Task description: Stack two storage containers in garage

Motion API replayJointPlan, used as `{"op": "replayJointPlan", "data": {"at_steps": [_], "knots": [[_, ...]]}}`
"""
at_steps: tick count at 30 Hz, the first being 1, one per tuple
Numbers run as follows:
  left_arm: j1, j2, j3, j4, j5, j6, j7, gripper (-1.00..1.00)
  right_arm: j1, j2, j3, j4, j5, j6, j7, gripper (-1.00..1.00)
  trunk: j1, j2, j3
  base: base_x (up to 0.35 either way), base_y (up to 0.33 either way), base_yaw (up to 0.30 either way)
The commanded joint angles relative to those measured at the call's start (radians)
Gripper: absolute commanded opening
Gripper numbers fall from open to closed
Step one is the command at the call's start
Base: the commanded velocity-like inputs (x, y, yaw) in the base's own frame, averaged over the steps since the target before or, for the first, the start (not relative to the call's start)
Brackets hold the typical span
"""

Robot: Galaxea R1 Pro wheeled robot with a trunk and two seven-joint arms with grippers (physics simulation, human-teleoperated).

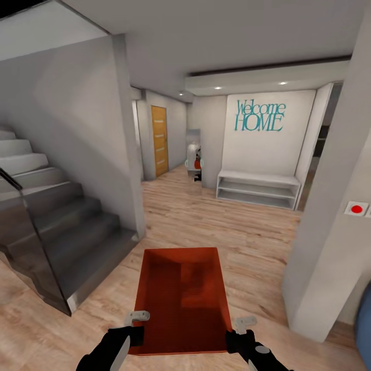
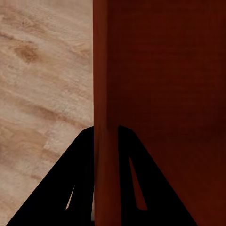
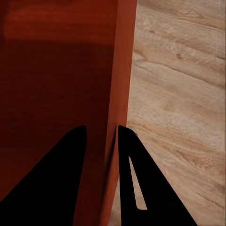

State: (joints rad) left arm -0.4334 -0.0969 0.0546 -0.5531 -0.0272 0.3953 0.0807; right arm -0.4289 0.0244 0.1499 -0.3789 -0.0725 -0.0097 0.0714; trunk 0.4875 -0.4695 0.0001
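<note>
One rust-red open-top storage container (image 1: 181,299) hangs in front of me above the light wood plank flooring, held by both arms. My left gripper (image 1: 135,324) is shut on its left wall (image 2: 101,94), one black finger on each side. My right gripper (image 1: 238,330) is shut on its right wall (image 3: 120,84) in the same way. The container's inside is bare. The garage and its concrete floor are out of view.
A grey staircase (image 1: 51,216) with a glass balustrade rises at my left. A white wall corner (image 1: 330,216) with a red button (image 1: 356,208) stands close at my right. Ahead are a white shelf bench (image 1: 257,189), a "Welcome HOME" sign (image 1: 259,116) and a honey-coloured door (image 1: 159,140).
</note>
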Motion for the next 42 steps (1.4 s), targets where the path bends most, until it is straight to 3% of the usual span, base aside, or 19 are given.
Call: {"op": "replayJointPlan", "data": {"at_steps": [1, 42], "knots": [[-0.001, -0.003, 0.016, -0.028, -0.026, 0.007, 0.005, -1.00, 0.001, 0.002, 0.019, 0.003, -0.007, -0.001, 0.001, -1.00, 0.001, -0.001, 0.000, 0.325, 0.000, 0.000], [-0.001, -0.003, 0.016, -0.028, -0.026, 0.007, 0.005, -1.00, 0.001, 0.002, 0.019, 0.003, -0.007, -0.001, 0.001, -1.00, 0.001, -0.001, 0.000, 0.325, 0.000, 0.000]]}}
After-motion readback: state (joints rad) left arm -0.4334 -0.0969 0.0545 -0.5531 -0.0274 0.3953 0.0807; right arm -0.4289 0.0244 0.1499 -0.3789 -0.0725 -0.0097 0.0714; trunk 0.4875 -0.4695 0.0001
